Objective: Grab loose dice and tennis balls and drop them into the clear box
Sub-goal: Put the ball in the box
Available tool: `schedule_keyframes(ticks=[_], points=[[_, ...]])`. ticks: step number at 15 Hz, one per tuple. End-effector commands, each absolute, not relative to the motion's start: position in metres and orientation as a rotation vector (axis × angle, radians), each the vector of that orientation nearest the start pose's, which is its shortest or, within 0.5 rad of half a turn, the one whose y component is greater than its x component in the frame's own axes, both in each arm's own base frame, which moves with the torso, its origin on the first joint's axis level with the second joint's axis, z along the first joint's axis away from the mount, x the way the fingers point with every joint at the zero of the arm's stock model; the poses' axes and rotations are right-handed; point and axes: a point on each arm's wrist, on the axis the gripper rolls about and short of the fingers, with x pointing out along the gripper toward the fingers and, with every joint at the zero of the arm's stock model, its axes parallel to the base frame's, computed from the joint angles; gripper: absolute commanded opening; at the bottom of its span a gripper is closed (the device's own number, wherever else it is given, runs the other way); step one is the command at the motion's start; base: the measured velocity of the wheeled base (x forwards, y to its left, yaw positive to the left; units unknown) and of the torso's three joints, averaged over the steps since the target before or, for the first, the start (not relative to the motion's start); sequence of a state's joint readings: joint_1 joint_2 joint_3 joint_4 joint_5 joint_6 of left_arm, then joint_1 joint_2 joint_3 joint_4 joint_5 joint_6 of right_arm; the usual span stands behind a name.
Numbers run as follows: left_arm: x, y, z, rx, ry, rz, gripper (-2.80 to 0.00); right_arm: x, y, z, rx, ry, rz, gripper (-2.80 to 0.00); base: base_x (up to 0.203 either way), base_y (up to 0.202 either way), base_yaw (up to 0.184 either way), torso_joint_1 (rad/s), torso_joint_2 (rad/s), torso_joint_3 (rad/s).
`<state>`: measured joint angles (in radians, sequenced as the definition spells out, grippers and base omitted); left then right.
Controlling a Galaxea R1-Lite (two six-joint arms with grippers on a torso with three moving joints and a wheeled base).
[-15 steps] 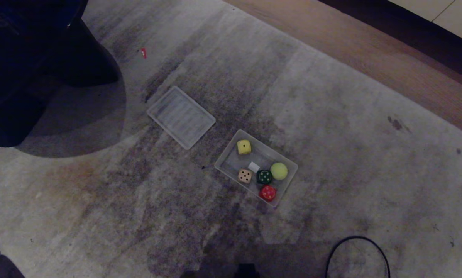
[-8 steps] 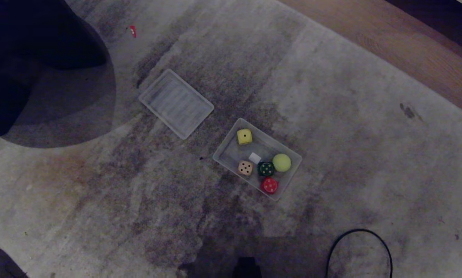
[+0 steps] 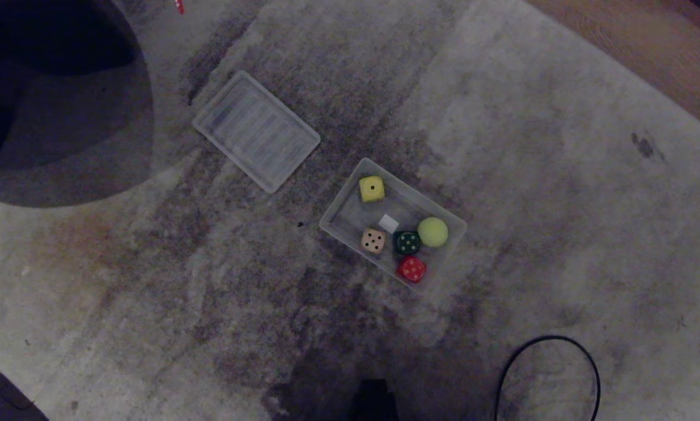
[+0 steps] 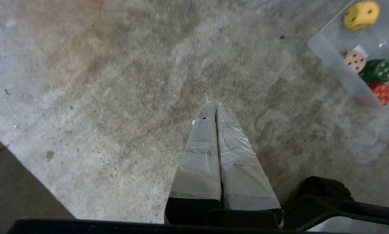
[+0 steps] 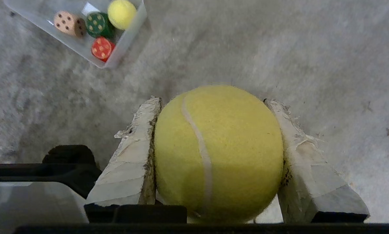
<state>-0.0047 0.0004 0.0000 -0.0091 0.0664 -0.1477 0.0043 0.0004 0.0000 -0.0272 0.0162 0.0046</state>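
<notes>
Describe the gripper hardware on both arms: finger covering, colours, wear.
Left gripper: two long tapered fingers wrapped in smooth grey tape with one small hole near the tip, on a black base. Right gripper: the same wedge shape, but its fingers wear paler, off-white wrap that is frayed and torn along the edges, also on a black mount. No cables or markings visible.

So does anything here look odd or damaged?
Yes: the padding on the right gripper's fingers is frayed and torn beside the tennis ball it grips. The box's lid lies apart on the carpet.
</notes>
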Motion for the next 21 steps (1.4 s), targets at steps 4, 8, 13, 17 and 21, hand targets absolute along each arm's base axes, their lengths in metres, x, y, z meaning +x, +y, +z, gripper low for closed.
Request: schedule_keyframes(ticks=[4,8,13,17,21], points=[[-0.023,0.002,0.076,-0.147,-0.012,0.062,-2.80,-0.022,0.000,0.075,-0.006,-0.015,0.021,-2.80,0.000,0.000,0.000,0.003,0.00,-0.178],[-0.023,0.002,0.076,-0.147,-0.012,0.061,-2.80,-0.022,0.000,0.076,-0.009,-0.017,0.020,-2.80,0.000,0.000,0.000,0.003,0.00,-0.025],[-0.023,0.002,0.076,-0.147,-0.012,0.062,-2.80,-0.010,0.001,0.115,0.084,0.173,0.040,-2.80,0.000,0.000,0.000,0.000,0.00,0.000],[-0.023,0.002,0.076,-0.147,-0.012,0.061,-2.80,0.052,0.004,0.150,0.245,0.469,0.088,-2.80,0.000,0.000,0.000,0.000,0.00,0.000],[-0.023,0.002,0.076,-0.147,-0.012,0.062,-2.80,0.145,0.015,0.148,0.406,0.605,0.138,-2.80,0.000,0.000,0.000,0.000,0.00,0.000]])
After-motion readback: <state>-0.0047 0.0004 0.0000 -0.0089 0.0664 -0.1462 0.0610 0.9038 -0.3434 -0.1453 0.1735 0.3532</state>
